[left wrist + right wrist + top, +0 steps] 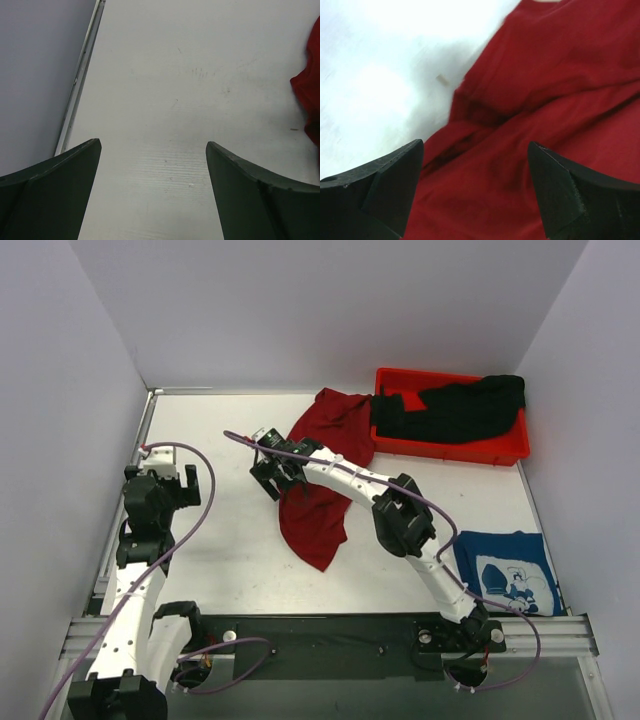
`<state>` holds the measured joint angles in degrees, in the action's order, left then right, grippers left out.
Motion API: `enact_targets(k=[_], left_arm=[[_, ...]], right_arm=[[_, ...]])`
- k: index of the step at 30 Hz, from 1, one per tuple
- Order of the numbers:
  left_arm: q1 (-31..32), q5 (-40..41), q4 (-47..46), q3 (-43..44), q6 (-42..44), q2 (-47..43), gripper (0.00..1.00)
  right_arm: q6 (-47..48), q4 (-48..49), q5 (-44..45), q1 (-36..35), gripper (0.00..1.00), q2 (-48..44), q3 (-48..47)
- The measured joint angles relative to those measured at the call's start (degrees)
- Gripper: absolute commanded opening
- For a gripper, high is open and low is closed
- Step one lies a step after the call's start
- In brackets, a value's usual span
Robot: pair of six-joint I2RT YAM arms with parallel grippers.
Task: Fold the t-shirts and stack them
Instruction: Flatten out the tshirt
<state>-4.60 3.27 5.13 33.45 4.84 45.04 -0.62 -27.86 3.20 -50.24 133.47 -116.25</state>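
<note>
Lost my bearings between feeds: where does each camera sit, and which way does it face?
Top external: above and behind the bases, looking down on the table; left arm and right arm show.
Left wrist: on the left arm, facing at a slant across mostly bare table; open left gripper shows.
Right wrist: on the right arm, close above the dark red t-shirt; open right gripper shows.
Shared: all three show that shirt.

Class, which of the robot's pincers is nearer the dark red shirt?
Right. The right pincer hangs open over the dark red shirt at its left edge; the left pincer is off to the shirt's left, above the table.
</note>
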Motion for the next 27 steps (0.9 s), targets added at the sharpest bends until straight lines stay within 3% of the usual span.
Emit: enact_targets(k=[8,10,12,13,14,15,16,21,27], left_arm=[[0.0,-0.2,1.31,0.0,-0.66,-0.92,0.97],[0.0,-0.5,1.31,0.0,-0.76,-0.5,0.96],[0.0,-0.72,1.33,0.0,-0.72,-0.02,0.97],[0.0,-0.81,1.36,0.0,-0.68,0.13,0.96],[0.0,-0.85,1.36,0.0,-0.59,0.2,0.96],[0.0,-0.9,1.36,0.0,-0.55,0.24,0.97],[0.0,-0.94,1.36,0.0,-0.5,0.26,0.97],[-0.02,-0.94,1.68,0.0,-0.66,0.28,0.97],[-0.02,-0.87,1.97,0.0,-1.75,0.15,0.97]], right_arm=[[-0.7,1.64,5.81,1.11,0.81,7.58,-6.19],[-1.03,2.56,5.31,1.01,0.74,9.81,-8.96],[-1.18,2.91,4.52,0.81,0.56,11.26,-10.88],[-1.53,3.17,4.02,0.74,0.39,11.65,-11.28],[-1.4,3.3,3.65,0.68,0.3,11.89,-11.54],[-1.36,3.32,3.19,0.66,0.11,12.09,-11.65],[-1.57,3.48,2.23,0.68,0.0,12.31,-11.8],[-1.95,2.4,-4.94,0.9,0.0,12.52,-12.96],[-5.81,3.65,-20.81,1.14,0.0,9.6,-16.48]])
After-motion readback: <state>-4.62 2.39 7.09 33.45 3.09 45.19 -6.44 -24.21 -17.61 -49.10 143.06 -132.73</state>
